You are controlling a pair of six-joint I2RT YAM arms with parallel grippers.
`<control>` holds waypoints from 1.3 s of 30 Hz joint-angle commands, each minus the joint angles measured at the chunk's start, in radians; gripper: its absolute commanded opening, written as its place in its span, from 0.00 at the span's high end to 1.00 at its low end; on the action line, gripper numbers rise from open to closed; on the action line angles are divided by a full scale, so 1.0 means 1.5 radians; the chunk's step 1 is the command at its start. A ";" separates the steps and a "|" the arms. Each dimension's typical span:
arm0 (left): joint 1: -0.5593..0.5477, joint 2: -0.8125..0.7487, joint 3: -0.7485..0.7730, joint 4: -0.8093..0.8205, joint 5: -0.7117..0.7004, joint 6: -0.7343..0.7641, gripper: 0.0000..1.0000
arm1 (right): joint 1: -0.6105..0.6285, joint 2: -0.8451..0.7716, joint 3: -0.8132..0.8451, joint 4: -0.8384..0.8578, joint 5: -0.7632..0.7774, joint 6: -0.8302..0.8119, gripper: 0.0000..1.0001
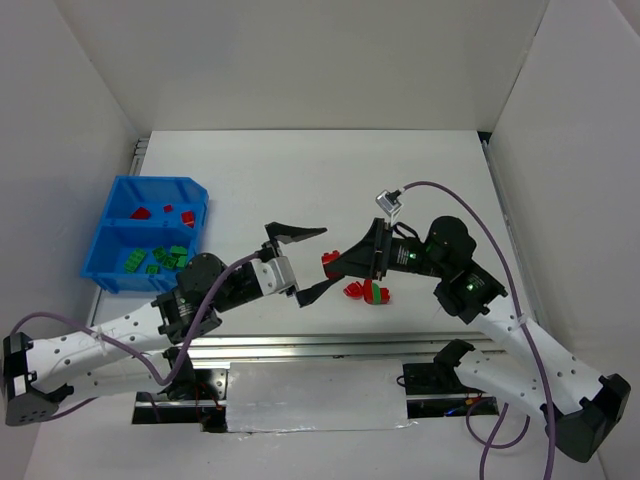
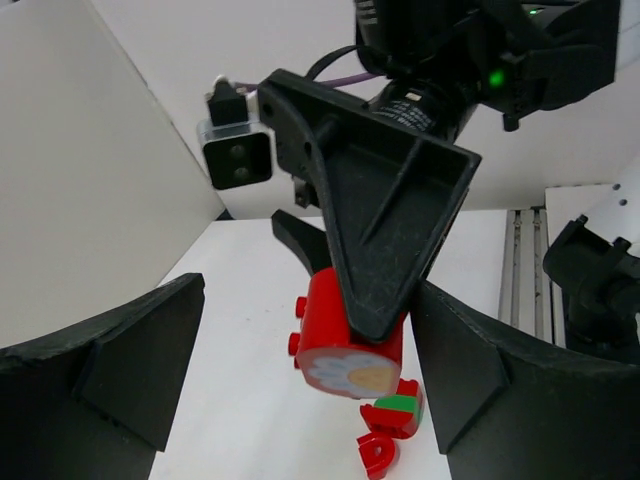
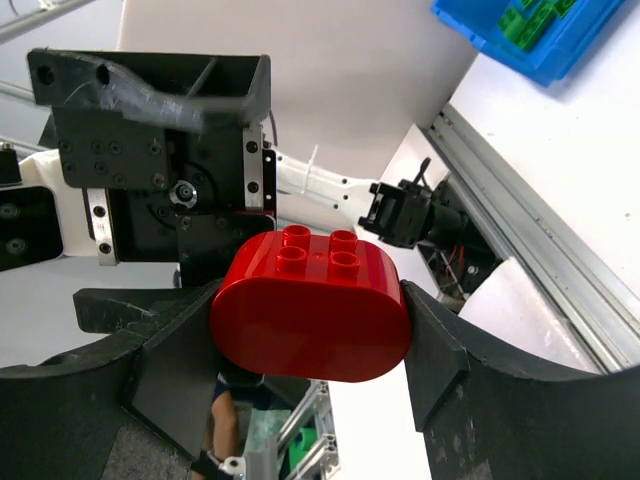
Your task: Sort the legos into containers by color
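Observation:
My right gripper (image 1: 338,264) is shut on a red rounded brick (image 1: 329,263) and holds it above the table, sideways, in mid-air. In the right wrist view the brick (image 3: 310,310) sits clamped between both fingers, studs up. My left gripper (image 1: 305,262) is open, and its two fingers stand on either side of that brick without touching it; the left wrist view shows the brick (image 2: 345,340) with a flower print on its end. A red brick (image 1: 352,291) and a red-and-green piece (image 1: 378,293) lie on the table below. The blue bin (image 1: 108,262) holds red bricks (image 1: 142,213) in the far compartment and green bricks (image 1: 165,258) in the near one.
White walls enclose the table on the left, back and right. A metal rail (image 1: 300,347) runs along the near edge in front of the arm bases. A corner of the bin (image 3: 530,35) shows at the top of the right wrist view.

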 commanded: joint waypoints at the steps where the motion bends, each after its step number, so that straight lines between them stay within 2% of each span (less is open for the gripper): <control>1: -0.003 0.016 0.043 0.006 0.047 -0.002 0.05 | 0.003 0.007 0.010 0.049 -0.042 0.003 0.95; 4: -0.002 0.039 0.063 -0.024 0.054 -0.011 0.14 | 0.003 0.005 0.021 0.052 -0.043 0.000 0.94; 10: -0.003 0.047 0.059 -0.035 0.067 -0.018 0.06 | -0.002 -0.008 0.057 -0.001 -0.015 -0.032 0.94; 13: -0.002 0.037 0.049 -0.031 0.065 -0.020 0.06 | -0.005 -0.013 0.062 -0.001 -0.010 -0.032 0.94; 20: -0.002 0.018 0.056 -0.046 0.062 -0.023 0.25 | -0.005 -0.001 0.051 0.013 -0.018 -0.027 0.94; 21: -0.002 0.015 0.057 -0.048 0.062 -0.024 0.30 | -0.006 -0.001 0.046 0.019 -0.022 -0.018 0.94; 22: -0.002 0.014 0.060 -0.048 0.064 -0.025 0.40 | -0.006 0.001 0.039 0.033 -0.022 -0.013 0.94; 24: -0.002 0.014 0.063 -0.049 0.062 -0.028 0.49 | -0.006 0.003 0.037 0.044 -0.028 -0.005 0.93; 26: -0.002 0.021 0.072 -0.055 0.052 -0.031 0.62 | -0.005 0.006 0.039 0.047 -0.031 -0.004 0.93; 27: -0.002 0.023 0.074 -0.055 0.048 -0.035 0.64 | -0.005 0.006 0.041 0.047 -0.032 -0.007 0.91; 28: -0.002 0.030 0.074 -0.054 0.038 -0.039 0.67 | -0.006 0.006 0.042 0.048 -0.030 -0.008 0.87; 29: -0.002 0.032 0.075 -0.048 0.003 -0.042 0.85 | -0.005 0.005 0.041 0.049 -0.025 -0.008 0.75; 30: -0.002 0.034 0.073 -0.039 -0.031 -0.053 0.93 | -0.007 0.004 0.038 0.044 -0.018 -0.011 0.26; 31: -0.002 0.037 0.070 -0.032 -0.063 -0.059 1.00 | -0.013 0.001 0.043 0.030 0.004 -0.019 0.06; 32: -0.001 0.036 0.064 -0.024 -0.119 -0.063 1.00 | -0.023 -0.001 0.047 -0.008 0.015 -0.031 0.00; 33: 0.001 0.039 0.062 -0.015 -0.233 -0.070 1.00 | -0.059 -0.003 0.052 -0.035 0.022 -0.056 0.00; 34: 0.023 0.046 0.064 -0.017 -0.288 -0.077 1.00 | -0.083 -0.011 0.058 -0.055 0.026 -0.067 0.00; 36: 0.076 0.064 0.094 -0.086 -0.406 -0.140 1.00 | -0.168 -0.029 0.057 -0.099 0.029 -0.088 0.00; 37: 0.158 0.088 0.108 -0.123 -0.437 -0.185 1.00 | -0.193 -0.055 0.055 -0.112 0.034 -0.097 0.00; 38: 0.206 0.102 0.146 -0.167 -0.468 -0.231 1.00 | -0.213 -0.069 0.057 -0.146 0.069 -0.108 0.00; 39: 0.250 0.120 0.166 -0.212 -0.510 -0.331 1.00 | -0.226 -0.081 0.060 -0.166 0.096 -0.137 0.00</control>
